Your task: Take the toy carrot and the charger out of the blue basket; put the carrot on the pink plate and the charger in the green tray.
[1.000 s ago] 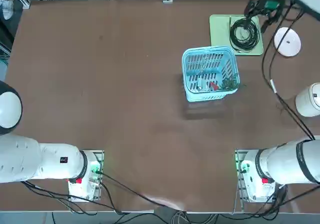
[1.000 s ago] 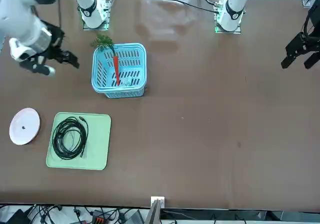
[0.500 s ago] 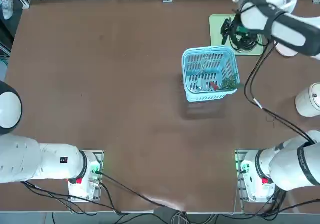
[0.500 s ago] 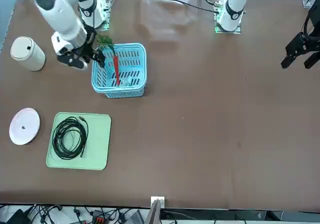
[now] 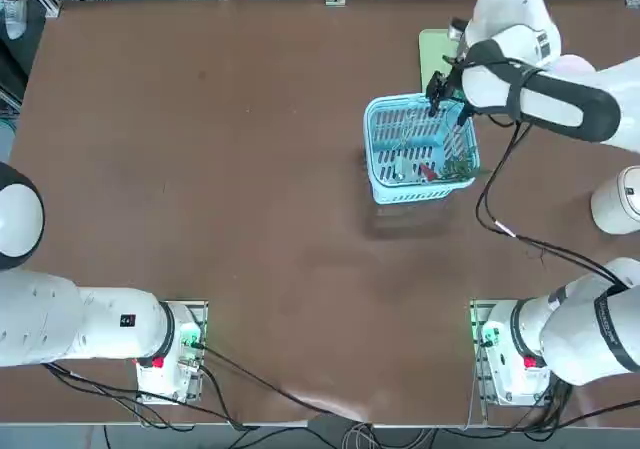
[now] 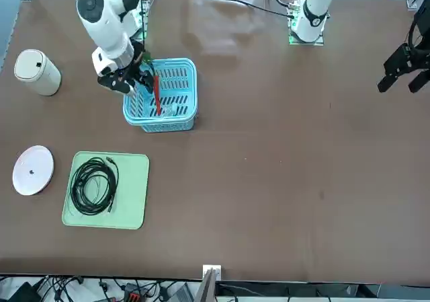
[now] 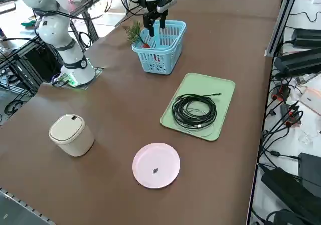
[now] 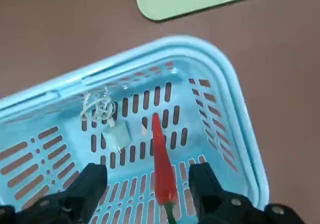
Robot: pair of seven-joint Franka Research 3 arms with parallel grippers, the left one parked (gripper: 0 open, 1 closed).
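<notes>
Going across from the front view's left, here's the pink plate (image 6: 32,171), bare and flat on the worktop (image 6: 282,201), with a white lidded container (image 6: 37,72) well apart from it, standing upright near that same side. Next comes the green tray (image 6: 131,208), lying flat, and it's carrying a coil of black cable (image 6: 94,186) with its loose end sticking out of the loops. Now the action: the right gripper (image 8: 146,169) is over the basket, pointing down, and its fingers (image 8: 90,184) are spread wide apart, nothing gripped between them! The wrist view shows the toy carrot (image 8: 164,174) running through the gap between those two fingers, its stalk end nearer the gripper and its pointed tip reaching away, and neither finger visibly touches it. That carrot is in the blue basket (image 6: 191,93), its leafy green tuft (image 7: 134,31) poking out over the rim in the right side view, the red body slanting down inside. And there's the charger (image 8: 117,135), also down in the basket, the small pale block lying beside the carrot's tip end but apart from it, its thin white cord (image 8: 97,106) bunched up close to the basket's slatted wall.
</notes>
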